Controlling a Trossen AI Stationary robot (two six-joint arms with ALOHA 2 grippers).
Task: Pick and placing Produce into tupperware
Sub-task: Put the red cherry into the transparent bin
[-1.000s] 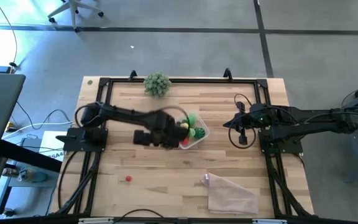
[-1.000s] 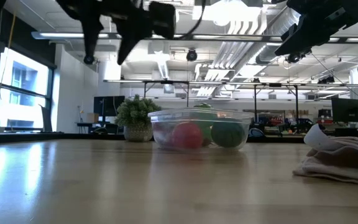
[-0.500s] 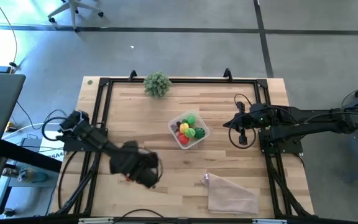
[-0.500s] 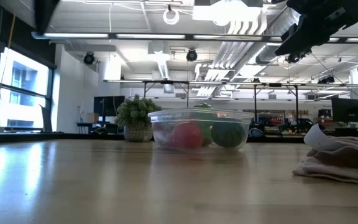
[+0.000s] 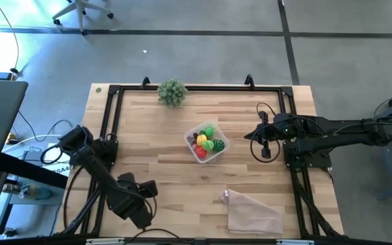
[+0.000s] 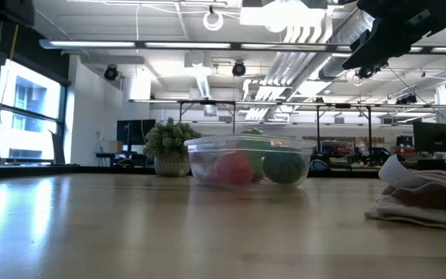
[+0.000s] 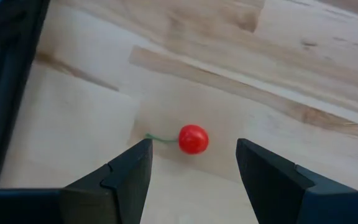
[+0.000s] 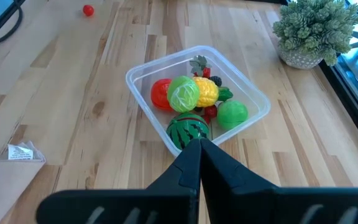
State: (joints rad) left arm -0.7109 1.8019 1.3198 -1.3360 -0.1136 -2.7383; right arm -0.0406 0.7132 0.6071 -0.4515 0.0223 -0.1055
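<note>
A small red cherry with a green stem [image 7: 193, 139] lies on the wood near the table's near-left part; it also shows far off as the cherry [image 8: 88, 10]. My left gripper [image 7: 191, 155] hovers over it, open, a finger on either side, touching nothing; from above the left gripper [image 5: 141, 195] hides the cherry. The clear tupperware [image 5: 207, 141] stands mid-table holding red, green and yellow produce and a striped melon ball [image 8: 187, 129]. My right gripper [image 8: 197, 149] is shut and waits at the right of the tub, as the right gripper [image 5: 264, 146].
A leafy potted clump [image 5: 172, 90] stands at the far edge. A folded pale pink cloth lies near the near-right part of the table. The black frame rail [image 7: 5, 93] runs close beside the cherry. Bare wood lies between the cherry and the tub [image 6: 250, 161].
My left arm has swung away from above the tupperware toward the table's near-left corner, passing out of the low view, and now sits over the cherry. The tub and its produce have stayed in place. The right arm has kept still.
</note>
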